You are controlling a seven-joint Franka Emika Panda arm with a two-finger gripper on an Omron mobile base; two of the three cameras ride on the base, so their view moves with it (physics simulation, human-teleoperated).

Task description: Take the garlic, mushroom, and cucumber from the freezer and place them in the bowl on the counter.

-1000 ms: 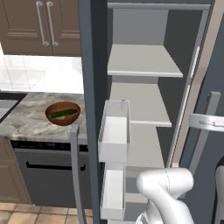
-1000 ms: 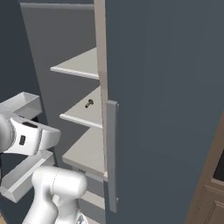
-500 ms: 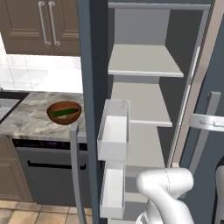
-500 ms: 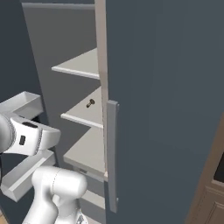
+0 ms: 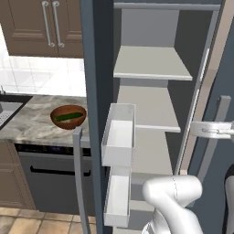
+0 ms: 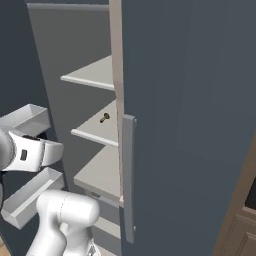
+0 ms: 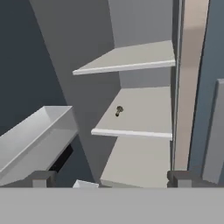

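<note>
One item down: cucumber (image 5: 69, 117) in bowl (image 5: 68, 117) on counter (image 5: 32, 125). Mushroom (image 7: 118, 110) near left edge of middle freezer (image 6: 190, 115) shelf (image 7: 140, 113). Gripper (image 7: 113, 178) released, aimed into freezer, likely lining up next pick

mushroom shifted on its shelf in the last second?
No. In the right base view the mushroom sits at the same spot on the middle freezer shelf, just left of the door edge, as before.
</note>
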